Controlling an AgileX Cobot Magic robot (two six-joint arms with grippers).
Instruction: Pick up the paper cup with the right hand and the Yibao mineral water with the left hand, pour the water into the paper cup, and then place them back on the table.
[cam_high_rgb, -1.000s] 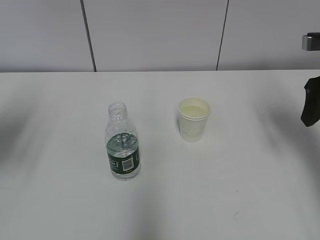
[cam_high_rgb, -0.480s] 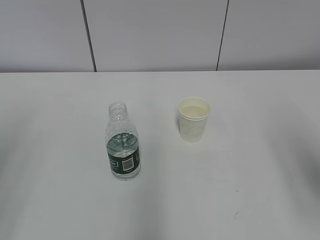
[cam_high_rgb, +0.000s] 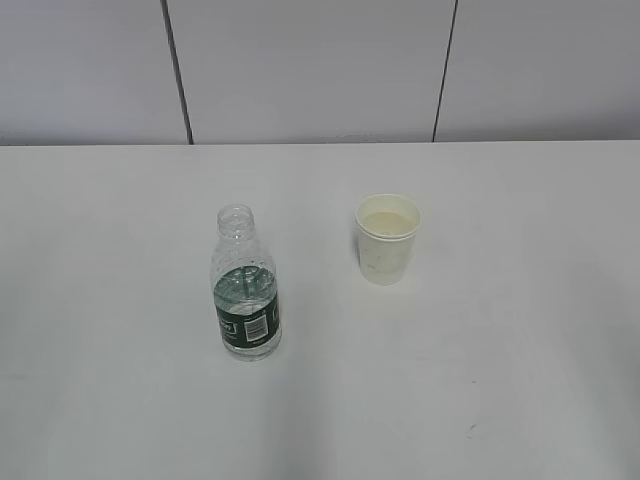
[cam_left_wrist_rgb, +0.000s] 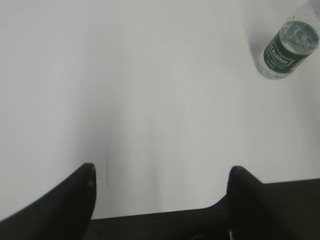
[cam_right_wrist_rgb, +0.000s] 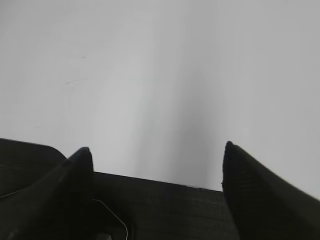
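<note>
Pale grey panelled wall (cam_high_rgb: 310, 70) with two dark vertical seams behind.

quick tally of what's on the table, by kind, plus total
Bottles: 1, the Yibao mineral water, capless, upright.
Cups: 1, the paper cup, upright, standing apart from the bottle.
Total: 2 on the table.

Left hand (cam_left_wrist_rgb: 160, 175) at 6 o'clock, fingers spread wide, empty, over the white table (cam_left_wrist_rgb: 150, 90). Yibao mineral water (cam_left_wrist_rgb: 287, 47) upright at 2 o'clock, well apart.
</note>
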